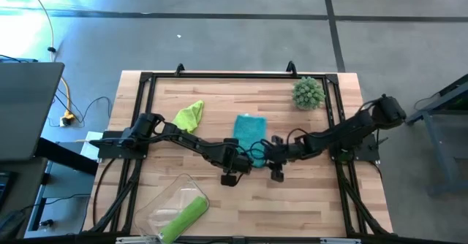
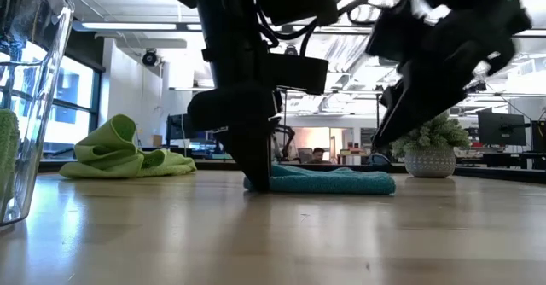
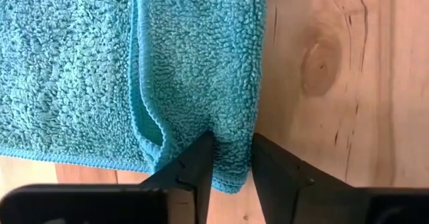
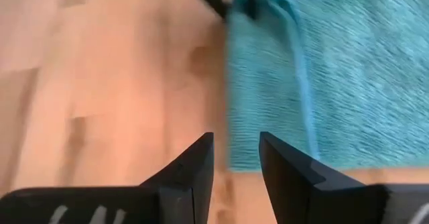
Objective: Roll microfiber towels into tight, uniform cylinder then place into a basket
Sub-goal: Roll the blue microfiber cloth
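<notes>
- Wooden planks form the table, framed by dark rails, with grey floor around it in the high view
- Only the low view shows the office behind, where a person's head sits far off past the teal towel
- From above, that teal towel lies flat at mid-table, both arms meeting at its near edge
- Left gripper, seen through its own wrist camera, has its fingers nearly closed, astride the folded corner of the teal towel
- Right gripper hangs over the towel's near right corner, its fingers a narrow gap apart and holding nothing
- A crumpled green towel lies toward the far left; the low view shows it heaped
- The clear basket at the near left holds one rolled green towel, which pokes past the rim
- A potted plant rests at the far right
</notes>
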Action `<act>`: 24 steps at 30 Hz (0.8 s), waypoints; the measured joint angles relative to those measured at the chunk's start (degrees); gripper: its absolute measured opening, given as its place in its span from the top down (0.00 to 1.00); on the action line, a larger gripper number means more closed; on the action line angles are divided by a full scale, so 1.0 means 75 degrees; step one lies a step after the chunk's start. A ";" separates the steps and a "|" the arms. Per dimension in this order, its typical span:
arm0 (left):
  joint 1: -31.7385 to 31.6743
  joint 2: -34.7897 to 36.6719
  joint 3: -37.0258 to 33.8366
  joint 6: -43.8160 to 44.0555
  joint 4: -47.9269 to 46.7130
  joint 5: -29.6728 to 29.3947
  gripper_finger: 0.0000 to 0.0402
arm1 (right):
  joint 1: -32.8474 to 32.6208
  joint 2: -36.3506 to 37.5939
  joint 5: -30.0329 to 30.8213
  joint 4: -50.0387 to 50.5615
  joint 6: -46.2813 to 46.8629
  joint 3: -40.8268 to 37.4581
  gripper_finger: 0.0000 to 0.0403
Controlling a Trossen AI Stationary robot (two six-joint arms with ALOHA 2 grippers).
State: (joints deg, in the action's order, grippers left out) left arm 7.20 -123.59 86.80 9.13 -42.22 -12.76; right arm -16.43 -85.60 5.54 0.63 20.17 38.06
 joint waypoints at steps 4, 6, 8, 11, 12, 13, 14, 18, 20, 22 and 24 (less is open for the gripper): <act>0.0012 -0.0009 -0.0006 0.0038 0.0006 0.0028 0.82 | -0.0608 -0.0099 0.0972 -0.0113 -0.0735 0.0003 0.72; 0.0010 -0.0009 -0.0007 0.0099 0.0023 0.0054 0.83 | -0.0841 -0.0247 0.1693 -0.0075 -0.1051 0.0001 0.72; 0.0006 -0.0010 -0.0009 0.0212 0.0025 0.0061 0.83 | -0.0957 -0.0415 0.2014 -0.0365 -0.1260 0.0010 0.70; 0.0009 -0.0012 -0.0012 0.0310 0.0021 0.0050 0.83 | -0.0985 -0.0625 0.2040 -0.0668 -0.1302 0.0012 0.63; 0.0012 -0.0012 -0.0012 0.0350 0.0018 0.0047 0.83 | -0.0985 -0.0712 0.2033 -0.0755 -0.1299 0.0015 0.60; 0.0017 -0.0012 -0.0012 0.0383 0.0015 0.0044 0.83 | -0.0985 -0.0794 0.2014 -0.0787 -0.1296 0.0017 0.57; 0.0036 -0.0012 -0.0012 0.0431 0.0012 0.0044 0.83 | -0.0981 -0.0878 0.2014 -0.0752 -0.1254 0.0017 0.54; 0.0076 -0.0012 -0.0015 0.0647 0.0008 0.0041 0.83 | -0.0864 -0.1239 0.2034 -0.0754 -0.1166 0.0015 0.48; 0.0111 -0.0012 -0.0017 0.0781 0.0006 0.0011 0.83 | -0.0846 -0.1398 0.2051 -0.0760 -0.1185 0.0015 0.48; 0.0152 -0.0012 -0.0017 0.0915 0.0003 -0.0025 0.83 | -0.0819 -0.1559 0.2049 -0.0791 -0.1184 0.0016 0.50; 0.0195 0.0017 -0.0020 0.1025 -0.0003 -0.0040 0.83 | -0.0828 -0.1711 0.2061 -0.0835 -0.1152 0.0030 0.53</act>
State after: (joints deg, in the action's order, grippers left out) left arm 8.66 -123.46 86.65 16.82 -42.24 -13.05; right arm -22.64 -98.43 21.00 -5.64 11.53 38.29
